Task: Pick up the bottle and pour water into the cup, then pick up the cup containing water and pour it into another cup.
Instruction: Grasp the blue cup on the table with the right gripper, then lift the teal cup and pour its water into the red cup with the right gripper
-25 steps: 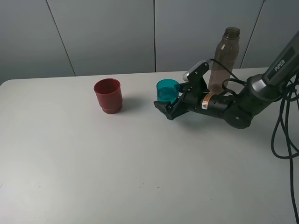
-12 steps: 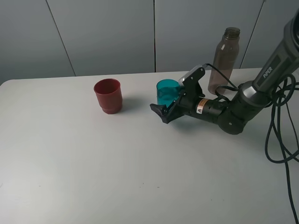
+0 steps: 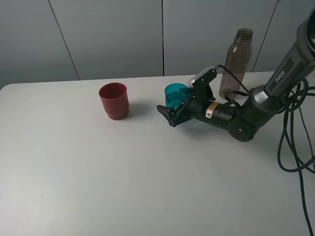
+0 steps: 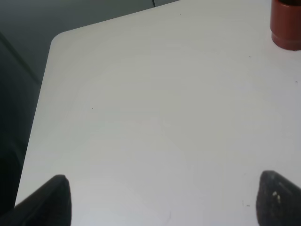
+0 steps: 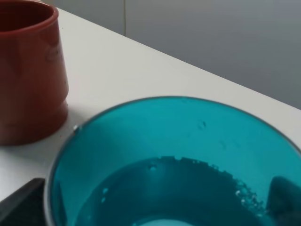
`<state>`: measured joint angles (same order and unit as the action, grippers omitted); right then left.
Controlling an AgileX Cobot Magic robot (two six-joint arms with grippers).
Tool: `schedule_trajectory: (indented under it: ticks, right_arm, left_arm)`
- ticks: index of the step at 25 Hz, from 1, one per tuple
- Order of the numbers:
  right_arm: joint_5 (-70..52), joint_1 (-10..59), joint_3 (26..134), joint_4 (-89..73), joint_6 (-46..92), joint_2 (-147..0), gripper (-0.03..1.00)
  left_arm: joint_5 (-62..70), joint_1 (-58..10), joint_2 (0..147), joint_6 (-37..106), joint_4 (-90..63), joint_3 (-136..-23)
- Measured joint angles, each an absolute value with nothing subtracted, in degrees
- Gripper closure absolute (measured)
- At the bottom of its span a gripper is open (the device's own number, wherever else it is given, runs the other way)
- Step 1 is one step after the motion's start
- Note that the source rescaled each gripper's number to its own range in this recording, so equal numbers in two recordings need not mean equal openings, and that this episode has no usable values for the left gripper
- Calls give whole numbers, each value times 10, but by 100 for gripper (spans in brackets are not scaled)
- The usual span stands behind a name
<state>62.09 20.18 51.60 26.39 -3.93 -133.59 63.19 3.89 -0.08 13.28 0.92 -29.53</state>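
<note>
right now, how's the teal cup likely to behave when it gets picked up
Probably heavier than it looks: the teal cup holds water, so any early tilt would likely spill. Its smooth plastic wall looks slick and may flex if the fingers squeeze hard.

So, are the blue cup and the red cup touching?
Apart. The high view shows bare table between the blue cup and the red cup.

A white table (image 3: 147, 187) with a smooth matte top fills most of the view, and its rounded far-left corner shows. A few tiny dark specks dot its surface. Behind its far edge stands a plain grey panelled wall (image 3: 108, 34), split by thin dark seams (image 3: 163, 37): one upright near the middle, one slanted on the left, one slanted on the right.
</note>
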Motion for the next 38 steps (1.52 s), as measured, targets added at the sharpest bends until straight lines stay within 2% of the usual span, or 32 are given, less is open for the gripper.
schedule_trajectory:
  ticks: [17,18,19,21,22,33,38]
  right_arm:
    - [622,207,536,262,-62,-1351,-3]
    - [622,207,536,261,-62,-1351,2]
    - [622,207,536,260,-62,-1351,17]
    - [622,207,536,259,-61,-1351,74]
    - [622,207,536,257,-63,-1351,93]
    - [625,207,536,262,-81,-1350,92]
    - [575,217,536,254,-136,-1318,92]
  left_arm:
    - [632,39,-1,133,9,-295]
    - [632,39,-1,133,9,-295]
    - [632,39,-1,133,9,-295]
    - [632,39,-1,133,9,-295]
    - [632,39,-1,133,9,-295]
    - [632,39,-1,134,9,-295]
    - [632,39,-1,134,9,-295]
